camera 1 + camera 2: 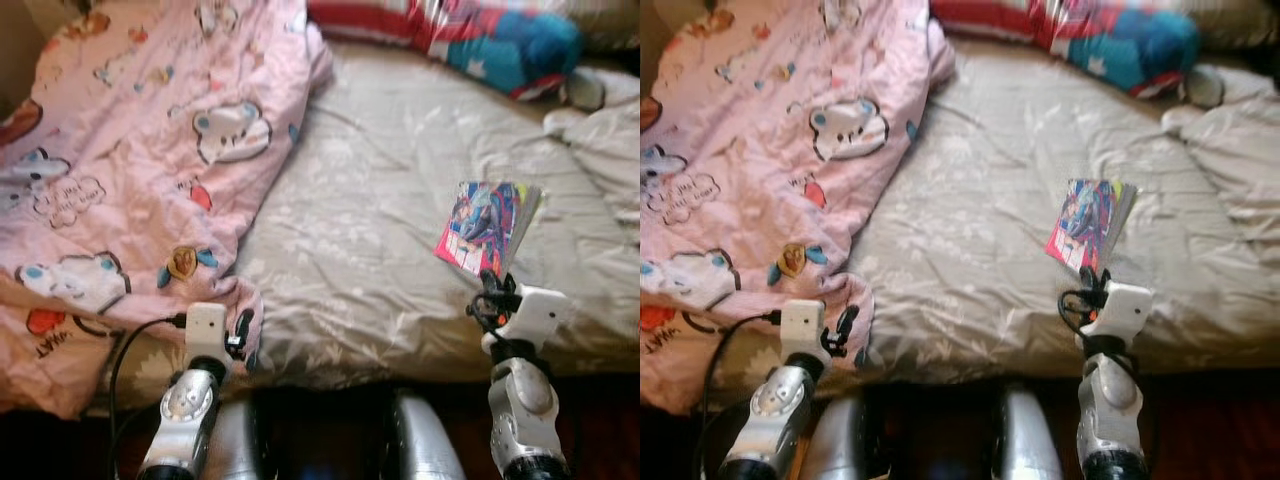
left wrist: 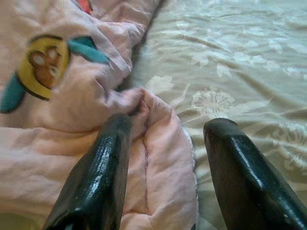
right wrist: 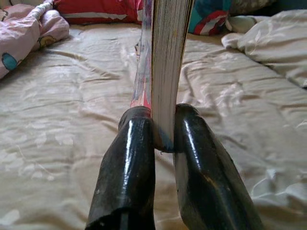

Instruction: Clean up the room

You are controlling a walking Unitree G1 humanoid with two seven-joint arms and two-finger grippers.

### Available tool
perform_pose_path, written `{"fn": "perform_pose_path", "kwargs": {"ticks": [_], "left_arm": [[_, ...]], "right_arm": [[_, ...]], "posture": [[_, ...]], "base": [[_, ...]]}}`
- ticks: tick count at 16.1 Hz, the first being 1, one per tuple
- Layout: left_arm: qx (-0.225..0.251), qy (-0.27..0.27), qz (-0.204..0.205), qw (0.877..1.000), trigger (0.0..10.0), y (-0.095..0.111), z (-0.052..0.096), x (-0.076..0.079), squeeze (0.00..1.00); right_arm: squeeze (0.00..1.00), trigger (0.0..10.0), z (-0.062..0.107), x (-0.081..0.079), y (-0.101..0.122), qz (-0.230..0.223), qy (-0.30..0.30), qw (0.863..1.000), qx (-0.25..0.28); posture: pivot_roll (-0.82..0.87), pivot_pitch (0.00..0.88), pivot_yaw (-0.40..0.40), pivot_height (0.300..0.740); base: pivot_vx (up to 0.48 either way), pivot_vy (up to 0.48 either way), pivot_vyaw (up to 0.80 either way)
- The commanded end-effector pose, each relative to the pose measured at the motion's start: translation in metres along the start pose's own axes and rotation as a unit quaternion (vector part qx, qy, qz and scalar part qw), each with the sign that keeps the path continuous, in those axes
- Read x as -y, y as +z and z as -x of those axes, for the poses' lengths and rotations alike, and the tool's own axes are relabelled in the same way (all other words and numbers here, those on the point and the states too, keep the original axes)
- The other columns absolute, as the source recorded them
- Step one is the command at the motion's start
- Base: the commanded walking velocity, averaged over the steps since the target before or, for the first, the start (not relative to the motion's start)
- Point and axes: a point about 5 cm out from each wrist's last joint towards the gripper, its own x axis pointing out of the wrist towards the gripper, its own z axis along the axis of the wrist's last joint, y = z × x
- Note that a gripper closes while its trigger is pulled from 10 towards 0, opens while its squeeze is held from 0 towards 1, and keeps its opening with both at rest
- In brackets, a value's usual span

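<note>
Right wrist view — right tool [image 3: 164,139] clamped on comic book [image 3: 165,67], left tool [image 2: 165,158] open — straddling pink quilt [image 2: 158,158]

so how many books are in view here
1: the book is clamped upright in the right gripper above the grey bed sheet. Others may be hidden under the pink quilt.

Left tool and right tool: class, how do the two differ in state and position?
The left tool is open, straddling a fold of the pink cartoon quilt; the right tool is shut on a comic book, held upright. The right tool is over the grey bedsheet.
</note>
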Motion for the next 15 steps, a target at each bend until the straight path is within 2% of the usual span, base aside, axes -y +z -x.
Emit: {"fn": "perform_pose_path", "kwargs": {"ticks": [1, 6, 10, 13, 15], "left_arm": [[-0.01, 0.008, -0.004, 1.0, 10.0, -0.006, 0.002, -0.004, 0.0], [-0.053, 0.025, 0.005, 0.998, 10.0, -0.024, 0.002, -0.013, 0.0], [-0.09, 0.035, 0.007, 0.995, 10.0, -0.034, 0.004, -0.024, 0.0], [-0.156, 0.053, 0.008, 0.986, 10.0, -0.056, 0.017, -0.033, 0.0], [-0.219, 0.061, 0.005, 0.974, 10.0, -0.077, 0.034, -0.037, 0.0]], "right_arm": [[0.0, 10.0, 0.0, 0.002, 0.001, 0.007, -0.001, 1.0, 0.001], [0.0, 10.0, 0.001, 0.001, -0.005, 0.005, -0.01, 1.0, -0.011], [0.0, 10.0, 0.005, 0.007, -0.012, 0.003, -0.024, 0.999, -0.023], [0.0, 10.0, 0.011, 0.016, -0.022, 0.0, -0.052, 0.998, -0.043], [0.0, 10.0, 0.016, 0.017, -0.029, -0.005, -0.055, 0.997, -0.058]], "posture": [[-0.02, 0.113, -0.028, 0.682], [-0.02, 0.067, -0.016, 0.737], [-0.02, 0.042, -0.002, 0.74], [-0.03, 0.01, 0.009, 0.74], [-0.03, 0.0, 0.012, 0.74]], "base": [[0.0, 0.0, 0.0], [0.0, 0.0, 0.0], [0.0, 0.0, 0.0], [0.0, 0.0, 0.0], [0.0, 0.0, 0.0]]}}
